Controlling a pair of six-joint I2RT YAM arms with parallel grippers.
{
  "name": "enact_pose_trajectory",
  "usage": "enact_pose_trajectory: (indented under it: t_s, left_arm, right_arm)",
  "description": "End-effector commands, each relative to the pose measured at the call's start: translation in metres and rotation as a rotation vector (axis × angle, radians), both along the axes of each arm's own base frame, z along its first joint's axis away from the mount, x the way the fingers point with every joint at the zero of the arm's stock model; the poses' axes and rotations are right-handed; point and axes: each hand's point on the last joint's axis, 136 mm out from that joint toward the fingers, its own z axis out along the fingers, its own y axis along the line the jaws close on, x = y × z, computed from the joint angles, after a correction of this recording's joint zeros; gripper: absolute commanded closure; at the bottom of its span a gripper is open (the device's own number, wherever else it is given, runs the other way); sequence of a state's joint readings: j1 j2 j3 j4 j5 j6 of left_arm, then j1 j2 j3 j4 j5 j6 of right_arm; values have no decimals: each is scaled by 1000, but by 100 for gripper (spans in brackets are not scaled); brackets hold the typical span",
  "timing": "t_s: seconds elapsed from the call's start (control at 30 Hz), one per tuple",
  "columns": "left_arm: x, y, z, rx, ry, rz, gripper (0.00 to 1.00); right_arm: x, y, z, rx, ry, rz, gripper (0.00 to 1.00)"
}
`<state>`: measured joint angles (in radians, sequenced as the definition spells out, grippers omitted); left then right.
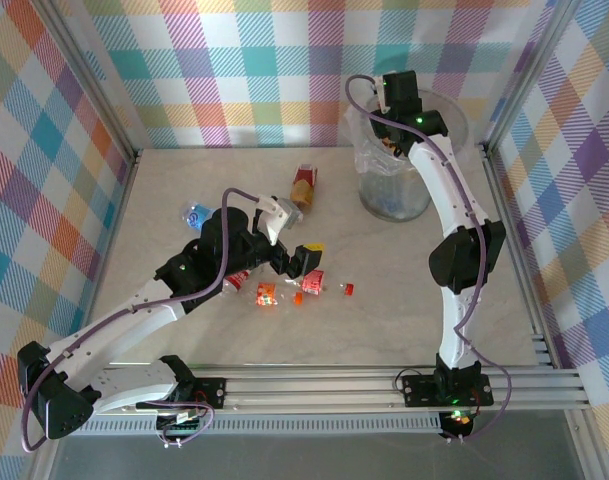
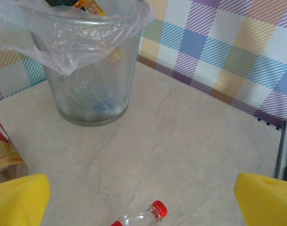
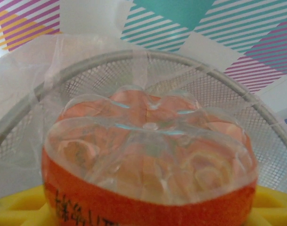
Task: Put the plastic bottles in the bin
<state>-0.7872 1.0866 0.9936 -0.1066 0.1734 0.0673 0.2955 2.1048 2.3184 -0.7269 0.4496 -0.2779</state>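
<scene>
While orange bottle hides right gripper over bin, its grip unclear | left gripper spread, clear bottle cropped

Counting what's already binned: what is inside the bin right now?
Through the bin wall, a blue shape lies at the bottom; the clear bag and mesh blur the rest. An orange bottle sits in the right gripper above the rim.

orange bottle, translucent grey bin, plaid walls
</scene>
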Motion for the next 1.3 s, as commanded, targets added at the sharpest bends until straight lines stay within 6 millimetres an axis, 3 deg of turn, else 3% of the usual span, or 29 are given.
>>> enact_pose_trajectory:
  t_s: [0.0,0.2,0.47,0.7,0.9,1.1,1.27]
  left_arm:
    - [-4,-4,6,4,-8,-19,0]
    - [-4,-5,5,7,-1,-21,0]
    - [-4,-6,4,9,6,-27,0]
    - [-4,-7,3,10,10,-27,0]
    - [-3,-8,1,16,16,-30,0]
    - [-3,-7,1,15,16,-27,0]
    - [-3,-6,1,17,13,-24,0]
  right_arm:
    - [-4,-4,-3,12,30,13,33]
    - [-9,-4,1,55,35,19,25]
    - [-22,0,15,158,54,40,24]
    - [-28,-8,26,360,83,-12,24]
    - [-22,-10,13,493,135,-68,25]
    - [-5,-27,-6,645,159,-188,30]
    - [12,-29,-17,685,131,-222,29]
